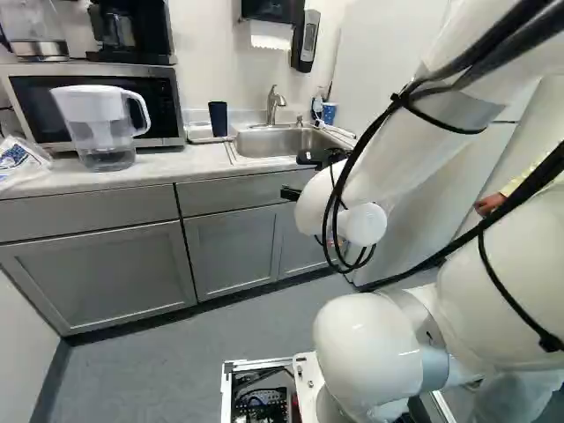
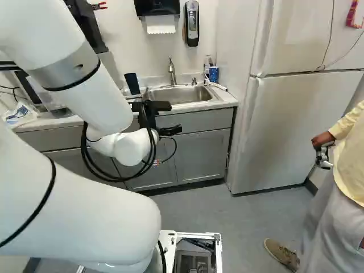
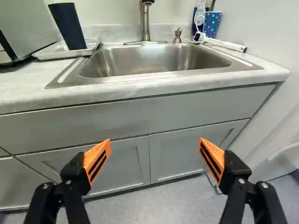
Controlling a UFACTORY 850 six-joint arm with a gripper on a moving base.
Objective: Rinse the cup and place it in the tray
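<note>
A white robot arm (image 2: 85, 91) reaches toward a kitchen counter (image 3: 23, 93), its black gripper (image 2: 175, 118) released, the two fingers with orange pads (image 3: 98, 158) spread wide and nothing held between them. Ahead of it, past grey cabinet doors (image 3: 121, 168), is a stainless steel sink (image 3: 140, 60) with a faucet (image 3: 145, 23). A dark blue cup (image 3: 68, 25) stands in a shallow tray (image 3: 65, 54) just beside the sink, between it and a microwave (image 1: 26, 106). A spotted blue cup (image 3: 212, 23) is at the sink's far corner, away from the tray, near a white-handled brush (image 3: 226, 45)
</note>
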